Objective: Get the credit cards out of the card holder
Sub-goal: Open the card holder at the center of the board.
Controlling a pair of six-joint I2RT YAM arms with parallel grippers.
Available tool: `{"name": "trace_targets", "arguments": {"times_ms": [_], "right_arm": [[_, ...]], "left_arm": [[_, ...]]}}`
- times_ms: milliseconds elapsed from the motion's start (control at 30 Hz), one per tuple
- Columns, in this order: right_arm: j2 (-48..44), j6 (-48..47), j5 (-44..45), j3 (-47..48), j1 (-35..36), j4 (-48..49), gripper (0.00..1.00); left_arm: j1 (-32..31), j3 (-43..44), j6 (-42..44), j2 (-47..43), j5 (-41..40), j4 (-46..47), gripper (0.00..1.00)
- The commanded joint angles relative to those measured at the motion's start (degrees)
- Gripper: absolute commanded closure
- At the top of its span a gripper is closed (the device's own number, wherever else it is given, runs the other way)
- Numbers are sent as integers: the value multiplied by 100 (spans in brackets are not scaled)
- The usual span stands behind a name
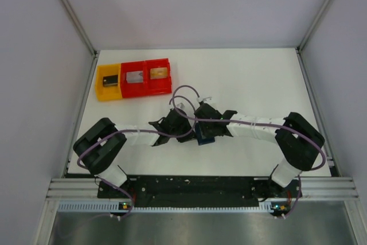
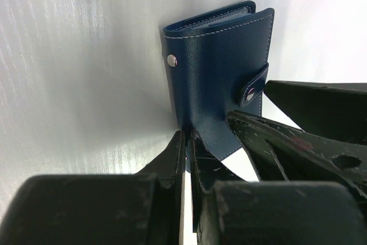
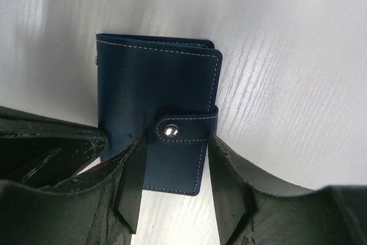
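Note:
The card holder (image 2: 221,78) is a small navy-blue folded wallet with white stitching, lying on the white table. Its clasp tab (image 3: 171,131) is snapped shut, and the credit cards are hidden inside. My left gripper (image 2: 188,136) is shut against the holder's spine. My right gripper (image 3: 176,142) is open. Its fingers (image 3: 229,182) stand on either side of the holder's tab end. From above, both grippers meet at mid-table, left gripper (image 1: 180,123) and right gripper (image 1: 207,124), with the card holder (image 1: 203,136) between them.
A yellow bin (image 1: 108,82) and a red double bin (image 1: 146,77) stand at the back left of the table, each with a small item inside. White walls and metal frame posts close in the table on three sides.

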Motion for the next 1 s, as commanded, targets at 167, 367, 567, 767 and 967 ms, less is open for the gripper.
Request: {"name": "trace_targets", "arguments": {"times_ms": [167, 367, 567, 767, 967], "right_arm": [[171, 51, 779, 160, 68, 50, 71], [153, 51, 964, 247, 24, 41, 74], [-13, 42, 1218, 151, -186, -20, 92], [-461, 51, 1096, -139, -537, -38, 100], [-638, -98, 621, -245, -652, 85, 100]], "left_arm": [[-65, -247, 5, -69, -341, -155, 100], [-74, -475, 84, -236, -394, -225, 100], [-65, -633, 110, -359, -437, -321, 100], [-74, -669, 145, -403, -490, -401, 100], [-65, -546, 207, -657, -341, -270, 98]]}}
